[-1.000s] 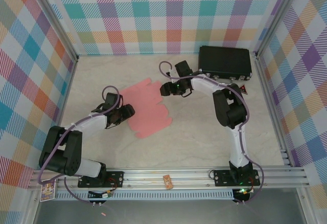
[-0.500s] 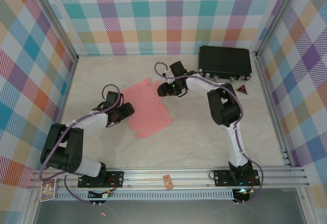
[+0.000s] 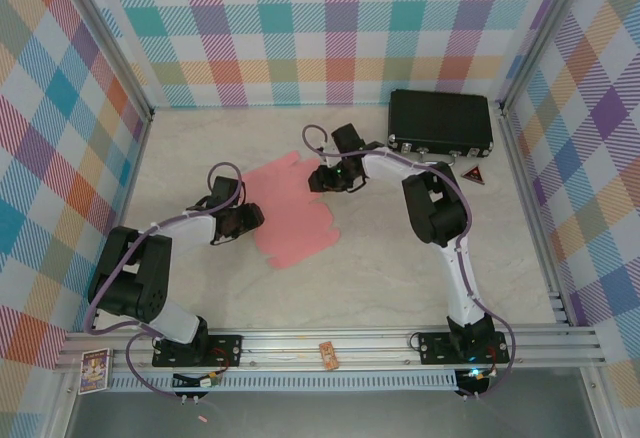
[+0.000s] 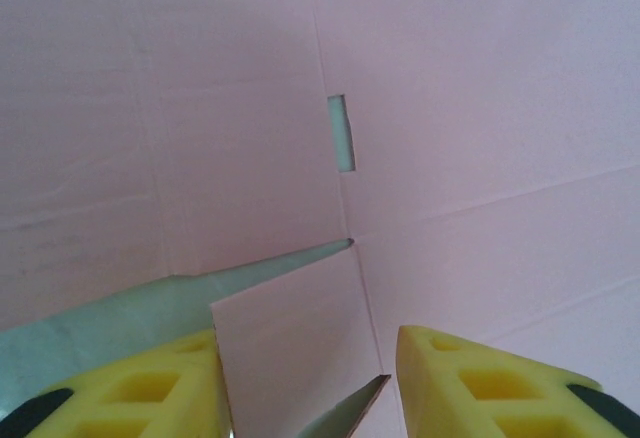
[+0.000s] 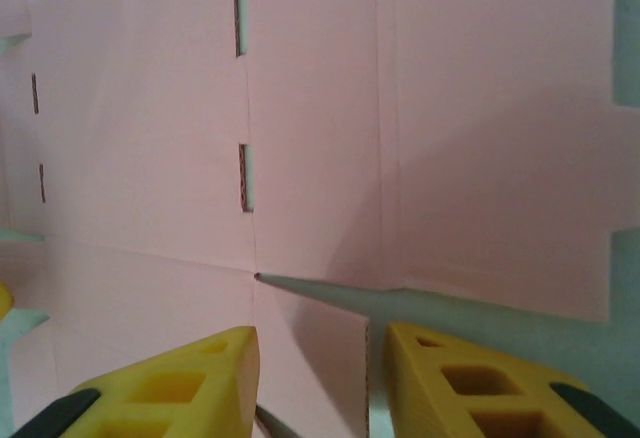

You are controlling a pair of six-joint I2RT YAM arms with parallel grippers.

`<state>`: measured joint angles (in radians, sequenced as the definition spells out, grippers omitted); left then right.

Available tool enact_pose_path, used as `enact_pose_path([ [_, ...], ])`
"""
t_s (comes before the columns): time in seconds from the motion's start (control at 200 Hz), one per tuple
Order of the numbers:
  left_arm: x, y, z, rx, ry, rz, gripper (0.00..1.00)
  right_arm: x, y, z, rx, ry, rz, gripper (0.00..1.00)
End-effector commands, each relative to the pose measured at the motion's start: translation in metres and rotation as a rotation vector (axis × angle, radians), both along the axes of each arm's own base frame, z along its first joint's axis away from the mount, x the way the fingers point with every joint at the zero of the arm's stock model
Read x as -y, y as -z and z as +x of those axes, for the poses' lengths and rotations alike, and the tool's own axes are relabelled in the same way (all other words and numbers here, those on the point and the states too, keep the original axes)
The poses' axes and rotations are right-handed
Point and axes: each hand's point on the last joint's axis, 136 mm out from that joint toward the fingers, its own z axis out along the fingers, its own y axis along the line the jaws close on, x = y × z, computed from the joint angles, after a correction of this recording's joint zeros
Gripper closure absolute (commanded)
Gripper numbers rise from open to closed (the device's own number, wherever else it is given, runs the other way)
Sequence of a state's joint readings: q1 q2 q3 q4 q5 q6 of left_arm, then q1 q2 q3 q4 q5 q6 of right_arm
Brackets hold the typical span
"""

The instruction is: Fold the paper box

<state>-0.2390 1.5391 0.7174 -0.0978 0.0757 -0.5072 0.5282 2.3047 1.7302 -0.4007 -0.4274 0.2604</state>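
On my left gripper [image 4: 305, 358] the jaws stand partly apart, and a small lifted flap of the paper box [image 4: 450, 108] sits between the two yellow fingers [image 4: 130, 388]. The flap's left edge touches the left finger, and its right edge is just beside the other one. I cannot tell if the jaws really pinch it. On my right gripper [image 5: 320, 358] it is similar: a narrow pink flap lies between the yellow fingers [image 5: 470, 378], and the jaws are not fully together. I cannot tell if they grasp it or only stand around it.

In the top view, the left gripper [image 3: 248, 220] is at the left edge of the paper box [image 3: 290, 208] and the right gripper [image 3: 318, 178] is at its far right edge. The box is a flat pink sheet with slots and flaps, lying on the surface [image 3: 380, 258] between the two arms. A black case [image 3: 440, 123] stands well apart, in the far right corner.
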Motion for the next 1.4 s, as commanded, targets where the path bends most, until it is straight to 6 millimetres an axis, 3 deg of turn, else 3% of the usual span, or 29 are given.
enact_pose_path([
  [0.0, 0.010, -0.012, 0.014, 0.047, 0.070, -0.021, 0.57, 0.002, -0.011, -0.016, -0.024, 0.008, 0.017, 0.64],
  [0.265, 0.029, -0.022, 0.018, 0.071, 0.191, -0.065, 0.57, 0.030, -0.024, -0.034, 0.039, 0.079, -0.032, 0.69],
  [0.47, 0.032, -0.013, 0.011, 0.046, 0.199, -0.059, 0.59, 0.041, -0.021, -0.052, 0.035, 0.104, -0.020, 0.75],
  [0.825, 0.011, -0.003, 0.011, 0.030, 0.125, 0.033, 0.81, 0.059, -0.004, -0.082, 0.000, 0.127, -0.052, 0.74],
  [0.95, 0.012, -0.002, 0.014, 0.024, 0.124, 0.040, 0.95, 0.067, -0.002, -0.091, -0.001, 0.134, -0.078, 0.74],
  [1.005, 0.013, -0.002, 0.014, 0.019, 0.133, 0.039, 1.00, 0.072, -0.007, -0.092, 0.014, 0.145, -0.084, 0.74],
  [1.27, 0.027, -0.007, 0.002, -0.017, 0.235, 0.116, 1.00, 0.114, -0.043, -0.095, 0.139, 0.260, -0.186, 0.73],
  [1.395, 0.034, -0.007, -0.011, -0.031, 0.271, 0.140, 1.00, 0.122, -0.060, -0.093, 0.153, 0.276, -0.145, 0.72],
])
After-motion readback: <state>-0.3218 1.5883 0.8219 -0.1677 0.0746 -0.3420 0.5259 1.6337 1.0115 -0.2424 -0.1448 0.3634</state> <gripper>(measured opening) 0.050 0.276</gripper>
